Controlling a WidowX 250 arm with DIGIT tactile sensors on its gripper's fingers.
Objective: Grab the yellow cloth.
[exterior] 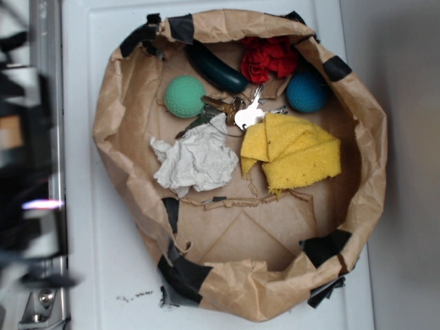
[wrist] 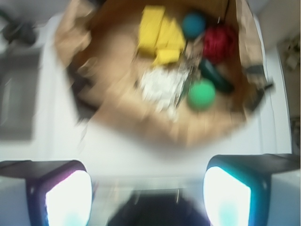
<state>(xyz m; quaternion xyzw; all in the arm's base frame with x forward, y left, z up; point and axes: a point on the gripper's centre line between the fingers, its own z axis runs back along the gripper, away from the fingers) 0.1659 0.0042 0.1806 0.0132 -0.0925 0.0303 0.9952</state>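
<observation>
Exterior view: a crumpled brown paper bag (exterior: 110,124) rolled open like a bowl on a white surface (exterior: 82,227), all the clutter sitting inside it
Yellow cloth (exterior: 292,151): folded up in the right-middle of the bag, just below the blue ball (exterior: 306,93), one corner touching the keys (exterior: 240,110)
Neighbours: the white-grey rag (exterior: 196,161) lies just left of it, red fuzzy cloth (exterior: 269,58) up by the far rim, green ball (exterior: 184,96) and a dark green tube-ish thing (exterior: 216,69) further off
Gripper (wrist: 148,193): wide open, nothing between the pads (wrist: 68,197) — wrist view is blurry, but the gap is obvious, and it's well short of the bag
Stage: I'd say approach, grab not started yet
How to do it well: come straight down over the thick folded middle of the cloth, not the edge near the keys — that keeps metal out of the pinch
Watch out: the bag wall on the right stands high, so I'd descend from above rather than sweep in sideways
</observation>
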